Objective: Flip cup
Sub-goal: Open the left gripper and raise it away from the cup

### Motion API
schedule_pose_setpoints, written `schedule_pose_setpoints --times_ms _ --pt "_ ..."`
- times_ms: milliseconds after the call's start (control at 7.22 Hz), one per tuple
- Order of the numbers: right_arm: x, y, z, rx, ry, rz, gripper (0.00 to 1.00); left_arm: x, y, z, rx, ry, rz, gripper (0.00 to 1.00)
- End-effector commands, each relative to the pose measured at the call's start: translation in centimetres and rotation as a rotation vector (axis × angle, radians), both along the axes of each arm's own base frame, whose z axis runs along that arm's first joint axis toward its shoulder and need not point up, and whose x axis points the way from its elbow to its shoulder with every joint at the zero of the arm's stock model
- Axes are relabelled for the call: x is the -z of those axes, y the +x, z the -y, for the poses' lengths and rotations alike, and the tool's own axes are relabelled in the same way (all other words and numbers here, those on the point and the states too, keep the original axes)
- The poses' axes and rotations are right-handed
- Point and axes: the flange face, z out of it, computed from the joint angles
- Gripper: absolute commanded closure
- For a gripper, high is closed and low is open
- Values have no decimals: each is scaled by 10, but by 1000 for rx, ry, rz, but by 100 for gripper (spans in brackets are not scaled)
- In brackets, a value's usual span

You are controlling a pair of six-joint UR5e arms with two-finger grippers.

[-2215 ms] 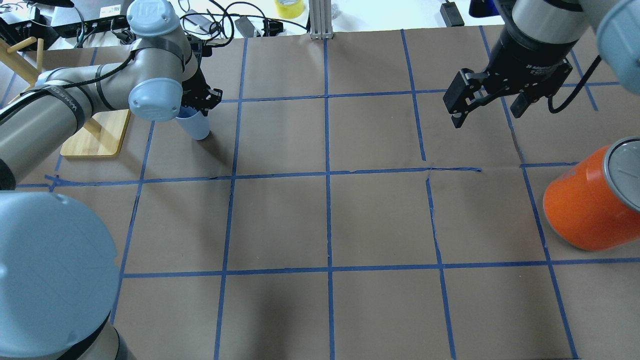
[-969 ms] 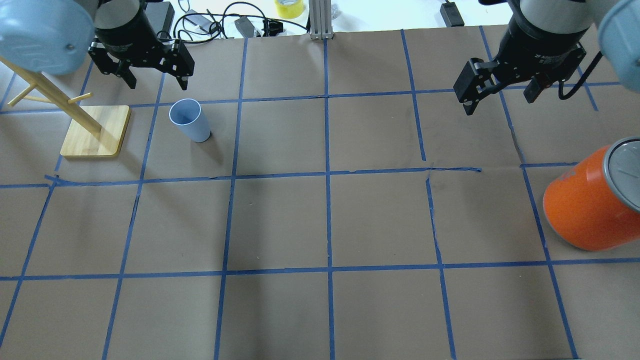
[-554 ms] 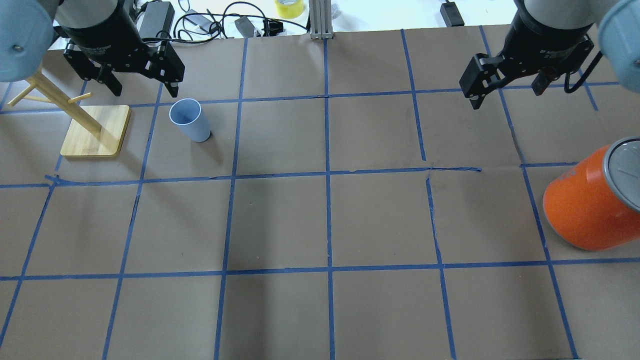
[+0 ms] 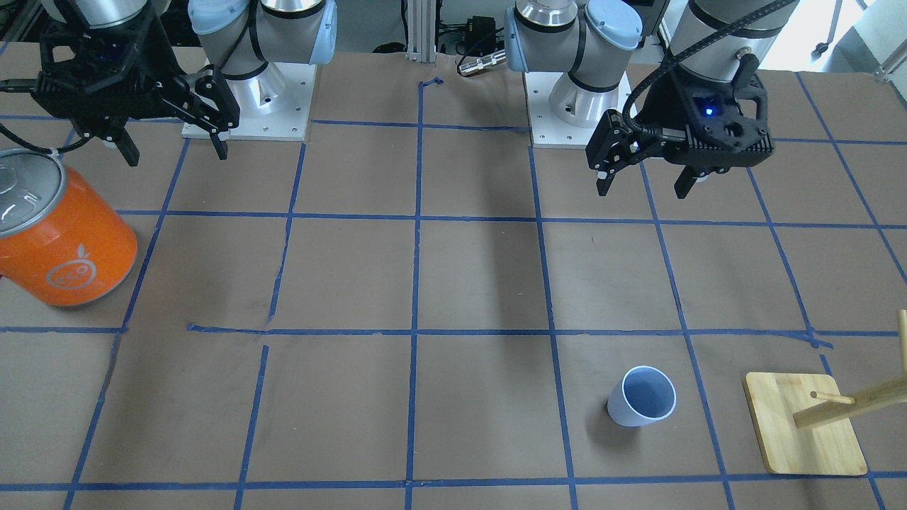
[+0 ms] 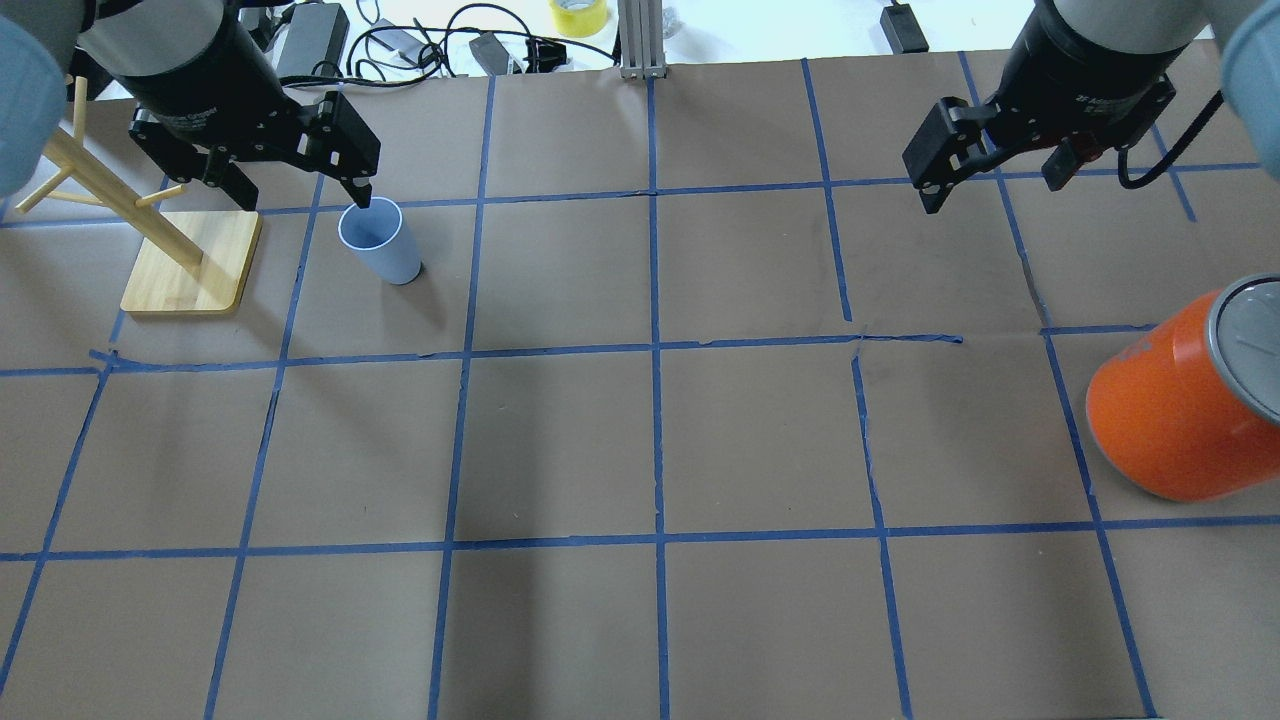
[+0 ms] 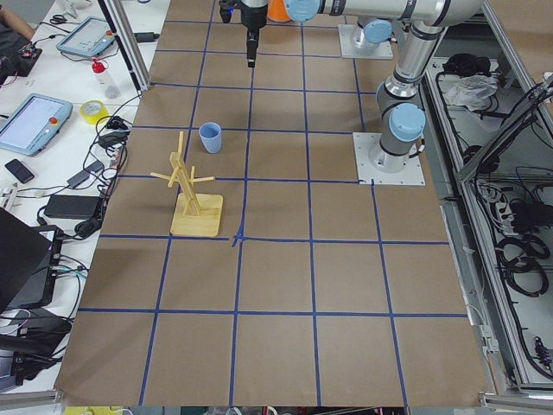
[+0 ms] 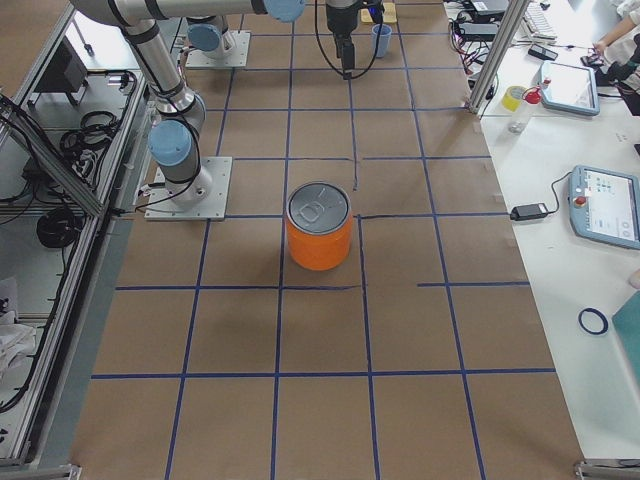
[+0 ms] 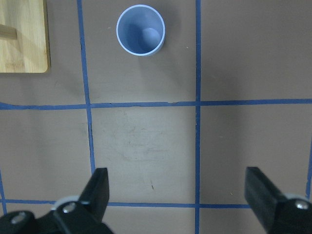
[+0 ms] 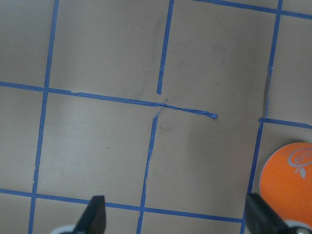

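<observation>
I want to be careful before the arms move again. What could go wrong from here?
1. The cup stands upright, mouth up, with nothing holding it. The left pincer hangs open above the table close by, so a low sweep might tip the cup.
2. The wooden rack stands just beside the cup; that pincer could catch its pegs.
3. The orange can sits on the right pincer side; a wide move there might bump it.
</observation>
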Motion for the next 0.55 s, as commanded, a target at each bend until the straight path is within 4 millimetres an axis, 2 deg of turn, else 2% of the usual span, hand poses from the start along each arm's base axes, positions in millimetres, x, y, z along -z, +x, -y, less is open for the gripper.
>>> schedule_pose_setpoints --times_ms 0,277,415 --pt "-1 2 0 12 -11 2 0 3 -1 -3 1 8 -9 0" --pt "-5 2 2 56 -36 8 1 6 -1 -4 1 14 -8 0" --pt "-6 2 1 76 -41 11 10 7 -1 -5 0 17 -6 0"
